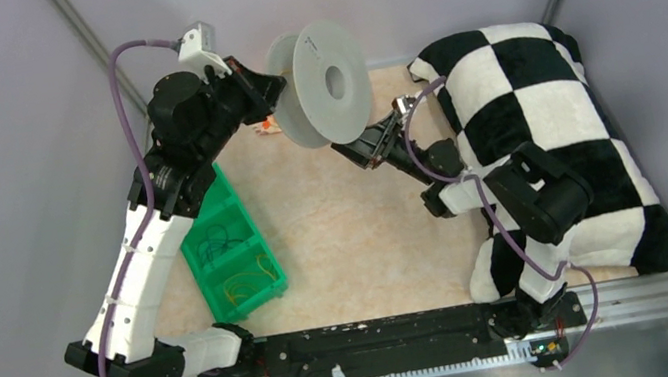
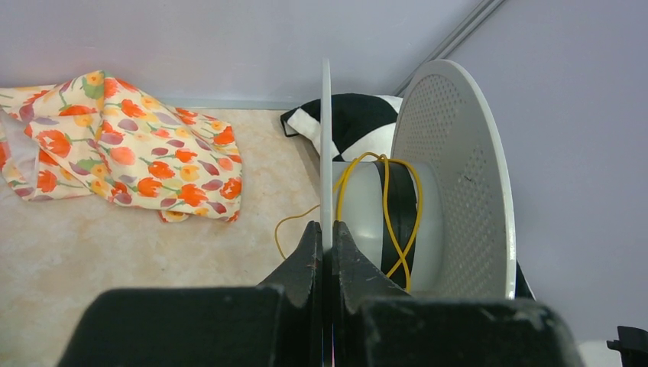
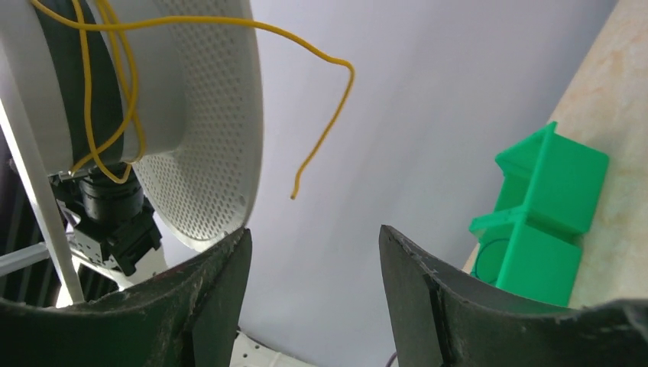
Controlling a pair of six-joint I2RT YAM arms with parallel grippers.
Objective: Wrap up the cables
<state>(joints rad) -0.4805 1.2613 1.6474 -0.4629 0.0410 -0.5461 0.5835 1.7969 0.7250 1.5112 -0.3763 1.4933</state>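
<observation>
A grey spool is held up above the back of the table. My left gripper is shut on the thin edge of its near flange. A thin yellow cable loops loosely around the spool's core, and one strand trails free in the air. In the right wrist view the cable arcs off the spool and ends free in the air. My right gripper is open just below that loose end, beside the perforated flange, holding nothing.
A green divided bin with more yellow wires sits at the left by the left arm. A black-and-white checkered cushion fills the right side. A floral cloth lies at the back left.
</observation>
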